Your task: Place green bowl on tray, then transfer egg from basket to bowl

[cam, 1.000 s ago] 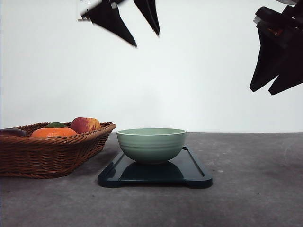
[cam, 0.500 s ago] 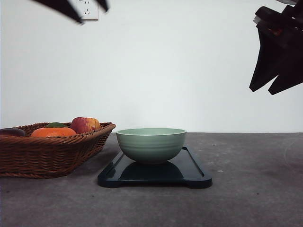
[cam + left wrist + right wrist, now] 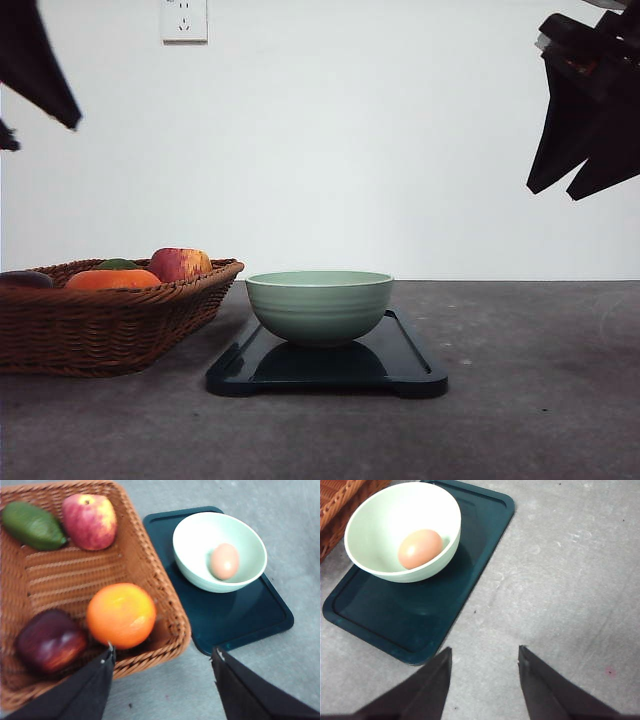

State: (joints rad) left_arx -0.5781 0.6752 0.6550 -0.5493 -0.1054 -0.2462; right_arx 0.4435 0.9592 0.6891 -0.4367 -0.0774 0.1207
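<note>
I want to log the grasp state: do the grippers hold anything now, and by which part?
Nothing is held. Both the left gripper and the right gripper are open and empty. The egg lies in the bowl.

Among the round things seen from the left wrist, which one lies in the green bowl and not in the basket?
The small tan egg: it sits alone inside the pale green glossy bowl, while the other four pieces lie in the brown woven wicker basket.
</note>
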